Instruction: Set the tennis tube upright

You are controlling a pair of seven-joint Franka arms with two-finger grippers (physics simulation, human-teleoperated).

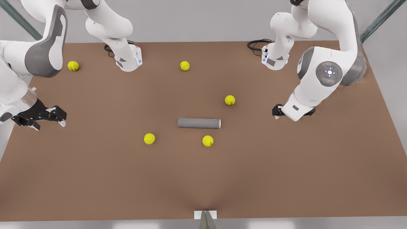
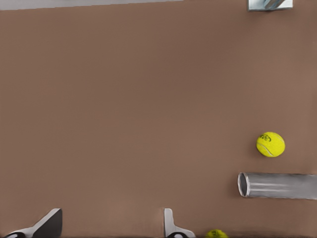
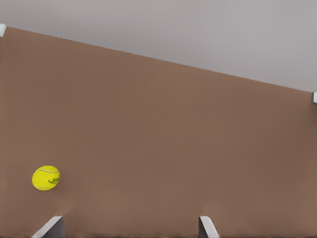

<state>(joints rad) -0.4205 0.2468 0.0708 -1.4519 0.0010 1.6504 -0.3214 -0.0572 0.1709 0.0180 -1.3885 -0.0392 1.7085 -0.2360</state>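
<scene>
Two end effectors are wide open and hold nothing. The left end effector (image 2: pixel 110 228), at the front view's right, is half hidden behind its arm. The right end effector (image 1: pixel 62 118) hangs at the front view's left. The tube (image 1: pixel 199 123), smooth, grey and round, lies flat mid-table (image 1: pixel 95 178). One ball (image 2: pixel 216 234) is cut off.
</scene>
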